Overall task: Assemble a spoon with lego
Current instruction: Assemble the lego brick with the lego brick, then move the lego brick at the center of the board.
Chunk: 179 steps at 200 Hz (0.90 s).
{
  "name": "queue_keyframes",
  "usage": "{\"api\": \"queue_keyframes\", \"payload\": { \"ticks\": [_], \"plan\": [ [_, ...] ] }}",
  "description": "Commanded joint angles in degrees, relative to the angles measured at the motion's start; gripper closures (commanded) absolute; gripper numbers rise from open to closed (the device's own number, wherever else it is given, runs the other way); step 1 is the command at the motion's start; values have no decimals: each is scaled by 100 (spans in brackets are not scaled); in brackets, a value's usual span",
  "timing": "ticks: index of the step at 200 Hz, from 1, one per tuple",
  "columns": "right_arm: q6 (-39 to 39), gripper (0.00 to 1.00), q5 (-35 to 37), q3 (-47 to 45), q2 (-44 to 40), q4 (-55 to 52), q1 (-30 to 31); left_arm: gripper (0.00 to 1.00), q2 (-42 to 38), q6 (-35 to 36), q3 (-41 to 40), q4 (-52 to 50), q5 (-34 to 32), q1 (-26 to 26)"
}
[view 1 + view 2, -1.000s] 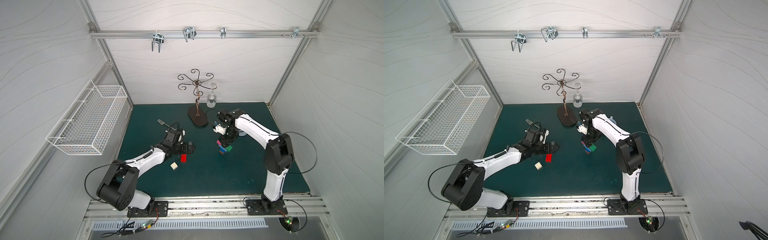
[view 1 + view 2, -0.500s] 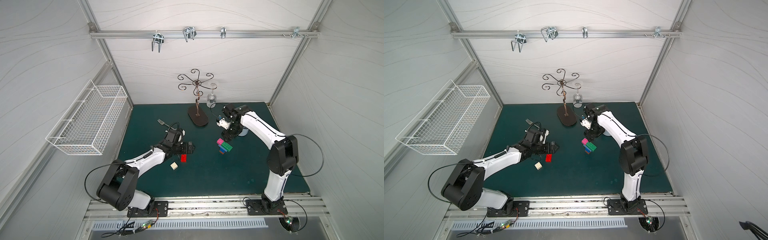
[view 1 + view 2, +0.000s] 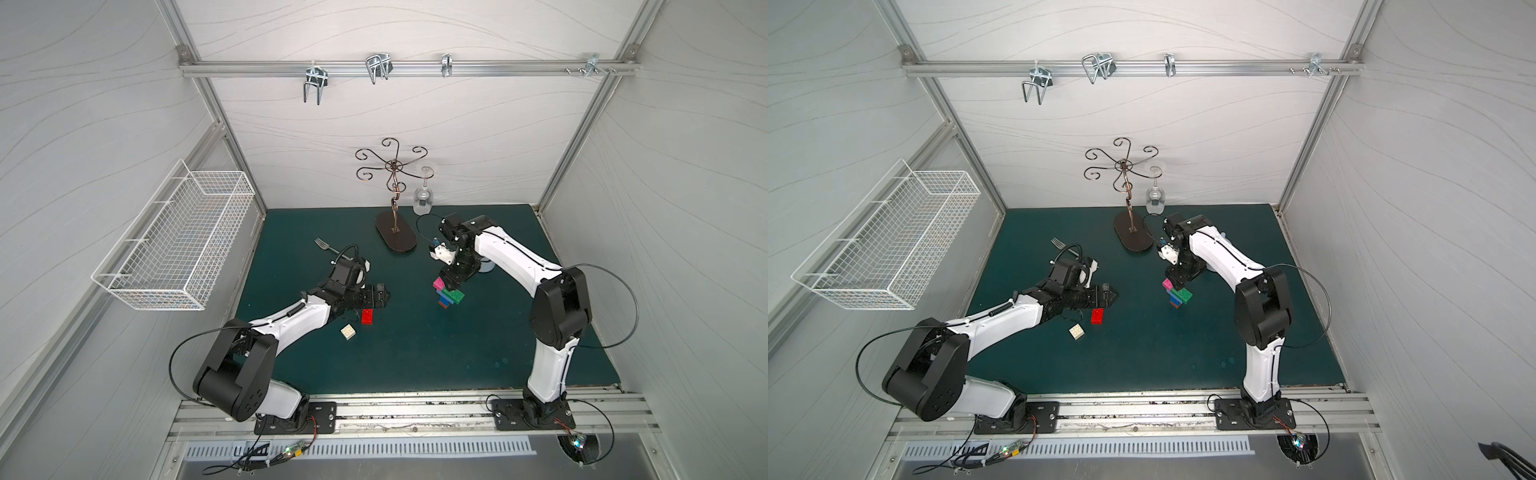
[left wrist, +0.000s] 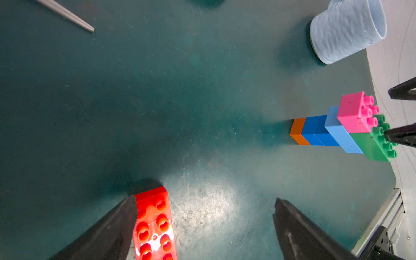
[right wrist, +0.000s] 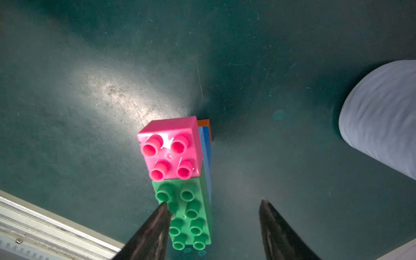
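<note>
Now, over the desk point(image 3: 415, 357), our right tool point(image 5: 213, 202) hangs spread and empty just above the upright 6-brick spoon point(image 3: 448, 293). Our left tool point(image 4: 204, 200), well apart from the spoon, gapes above the red brick point(image 3: 367, 316). Fetching it seems our step: next, close squarely.

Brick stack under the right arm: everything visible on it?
The brick stack stands upright on the dark mat, glossy plastic: orange base, two blue squares, a long light blue, a long green, a pink square beside one end of the green. The open right gripper hovers over it, one fingertip at the green studs; contact unclear.
</note>
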Motion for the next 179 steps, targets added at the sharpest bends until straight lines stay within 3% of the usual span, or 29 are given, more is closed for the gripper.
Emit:
{"api": "queue_keyframes", "payload": {
  "ticks": [1,100,127,162,179],
  "plan": [
    [148,35,-39,1,113,-146,0,1,-97,24,43,-67,-71,-21],
    [196,34,-383,542,-66,-201,-24,1,-102,-582,320,-1618,-81,-16],
    [204,34,-399,700,-118,-193,-23,1,2,-698,246,-1376,333,-21],
    [231,33,-396,882,-303,-119,21,1,395,-844,425,-461,1497,-287],
    [278,33,-343,924,-371,-64,71,1,335,-913,452,-593,1340,-212]
  ]
}}
